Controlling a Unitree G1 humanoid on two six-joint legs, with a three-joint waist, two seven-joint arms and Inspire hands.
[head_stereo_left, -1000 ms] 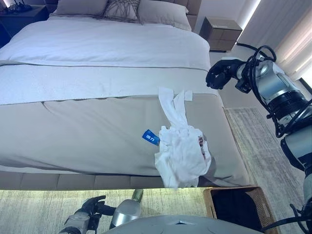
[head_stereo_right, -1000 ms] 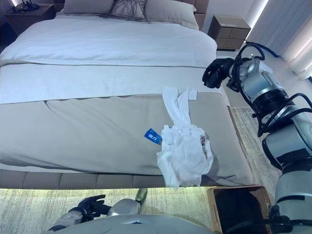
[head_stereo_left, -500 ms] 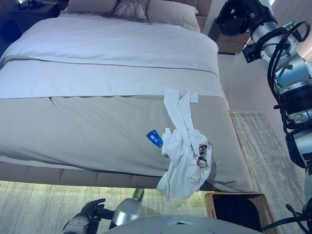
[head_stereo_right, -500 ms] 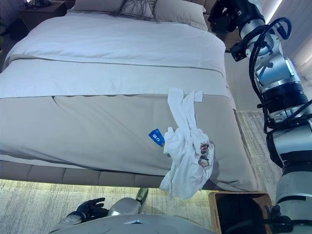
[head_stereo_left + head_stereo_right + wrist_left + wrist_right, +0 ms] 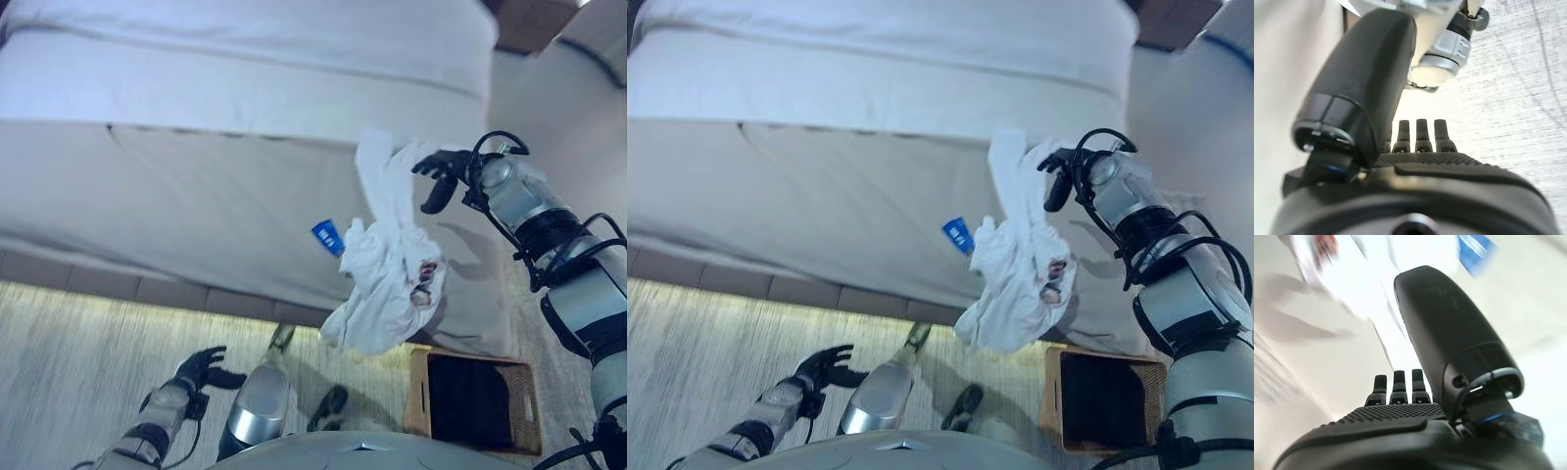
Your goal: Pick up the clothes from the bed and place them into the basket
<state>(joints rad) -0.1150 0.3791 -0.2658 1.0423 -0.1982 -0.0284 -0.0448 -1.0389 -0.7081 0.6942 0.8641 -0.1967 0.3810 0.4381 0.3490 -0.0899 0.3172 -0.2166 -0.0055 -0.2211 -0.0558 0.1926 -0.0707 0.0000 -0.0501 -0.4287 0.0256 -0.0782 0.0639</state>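
Observation:
A white garment (image 5: 387, 274) with a blue tag (image 5: 328, 235) lies bunched on the beige bed cover (image 5: 196, 206), its lower part hanging over the foot edge of the bed. My right hand (image 5: 438, 176) hovers just above the garment's upper strip, fingers relaxed and spread, holding nothing. In the right wrist view the white cloth (image 5: 1371, 293) lies past the straight fingers (image 5: 1396, 384). The wicker basket (image 5: 421, 392) with a dark inside stands on the floor below the garment. My left hand (image 5: 201, 370) hangs low over the rug, fingers spread and empty.
The bed's padded base (image 5: 147, 294) runs along the near side. A pale rug (image 5: 69, 372) covers the floor in front. White bedding (image 5: 245, 39) lies farther up the bed.
The camera has tipped down toward the bed's foot. My right hand has come down from high beside the bed to just over the garment. More of the garment now hangs over the edge.

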